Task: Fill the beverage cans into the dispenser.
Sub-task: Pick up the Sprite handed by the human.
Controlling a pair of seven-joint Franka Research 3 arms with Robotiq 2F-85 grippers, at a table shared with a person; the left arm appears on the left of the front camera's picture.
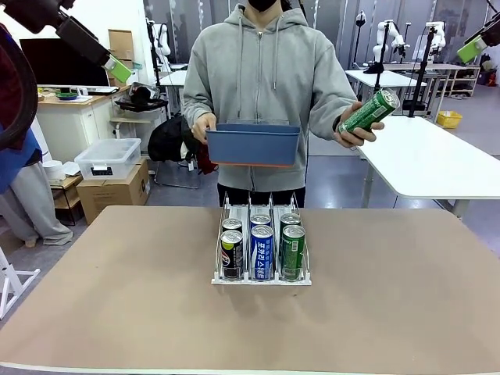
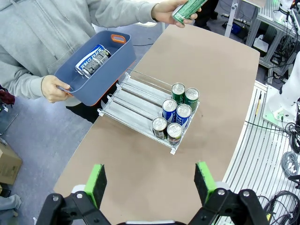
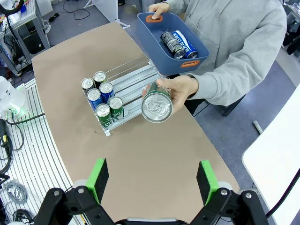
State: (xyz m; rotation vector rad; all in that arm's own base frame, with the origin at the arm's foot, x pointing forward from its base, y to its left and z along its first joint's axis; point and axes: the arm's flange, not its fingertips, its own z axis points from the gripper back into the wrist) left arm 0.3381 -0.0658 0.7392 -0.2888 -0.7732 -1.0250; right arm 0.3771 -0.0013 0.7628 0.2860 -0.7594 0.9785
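green-padded left tool [image 2: 150, 177] and right tool [image 3: 153, 177] hang high over the brown table [image 1: 117, 297], fingers wide apart, gripping nothing. six slim aluminium cans [image 1: 262, 248] sit two per lane in the clear-plastic, white-wire dispenser [image 1: 262, 280]. a person's hand [image 1: 355, 134] offers a green can [image 1: 369, 111], and two more wait in the blue plastic bin [image 1: 254, 146].

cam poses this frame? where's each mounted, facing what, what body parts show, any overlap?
Front: fixed between the arms, robot's side, facing across the table at the person; left arm's pad top left, right arm's pad top right.
Left wrist: above the table, looking down along its open jaws at the rack; a hand holds the bin.
Right wrist: above too, open jaws at bottom, looking down at a hand holding a green can.
Shared: both wrist views show rack, bin, green can.
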